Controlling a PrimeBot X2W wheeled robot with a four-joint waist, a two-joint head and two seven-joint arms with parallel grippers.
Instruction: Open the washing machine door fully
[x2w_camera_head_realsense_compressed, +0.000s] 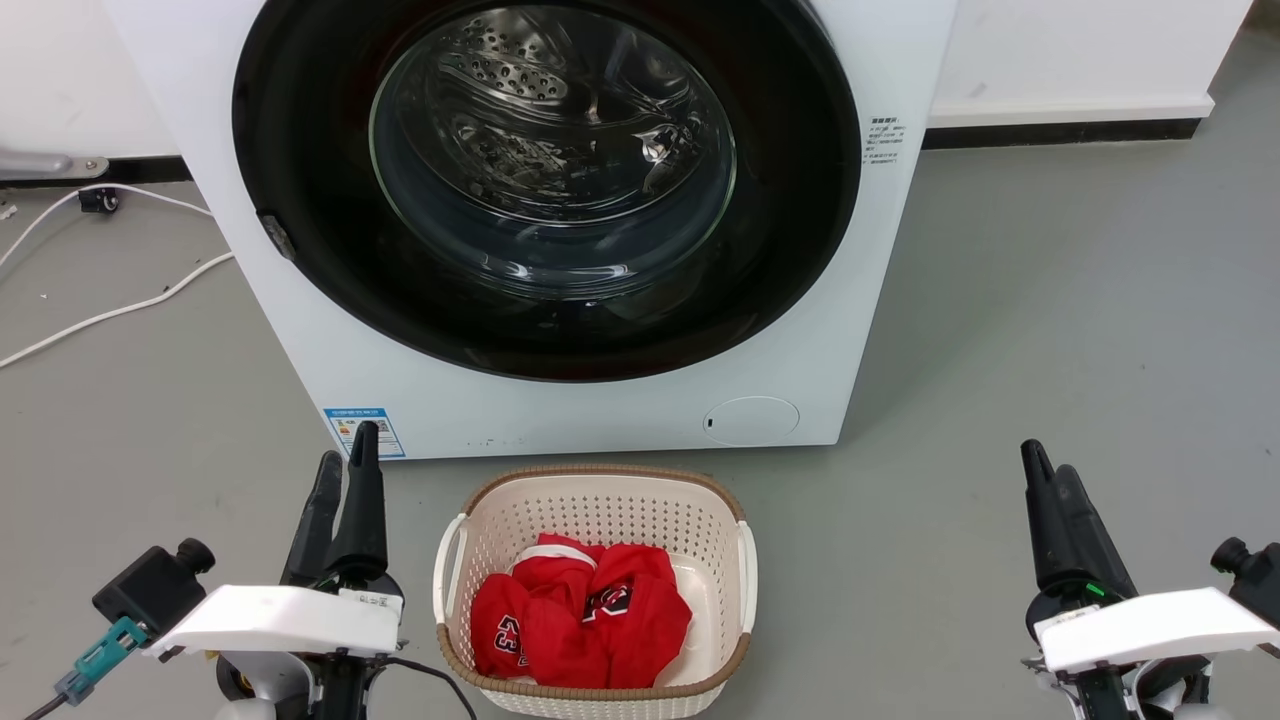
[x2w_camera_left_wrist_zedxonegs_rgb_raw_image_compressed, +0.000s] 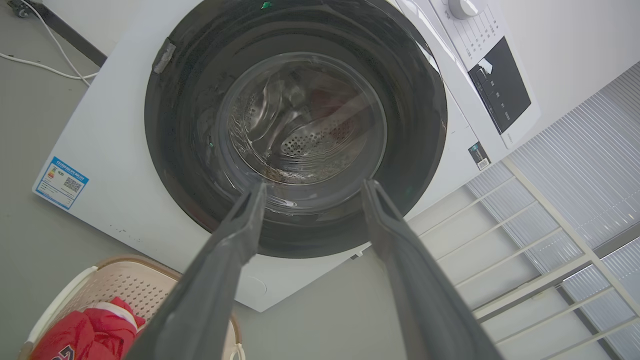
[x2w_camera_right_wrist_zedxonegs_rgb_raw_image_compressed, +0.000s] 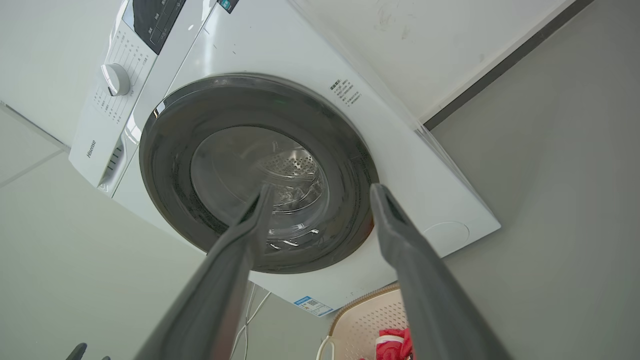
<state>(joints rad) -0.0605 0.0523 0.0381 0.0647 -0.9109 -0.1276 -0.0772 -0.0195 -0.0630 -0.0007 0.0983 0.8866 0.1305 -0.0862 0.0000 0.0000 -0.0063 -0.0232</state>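
The washing machine is a white front-loader standing on the grey floor straight ahead. Its washing machine door is a glossy black disc with a clear glass bowl, lying flat against the machine's front with the steel drum showing through. A small grey latch sits on the door's left edge. My left gripper is low at the left, open and empty, a short way in front of the machine's lower left corner. My right gripper hangs open and empty off to the right of the machine. Each wrist view frames the door between spread fingers.
A cream plastic basket holding red clothes stands on the floor just in front of the machine, between my arms. White cables trail over the floor at the left. A white barred rack shows beside the machine in the left wrist view.
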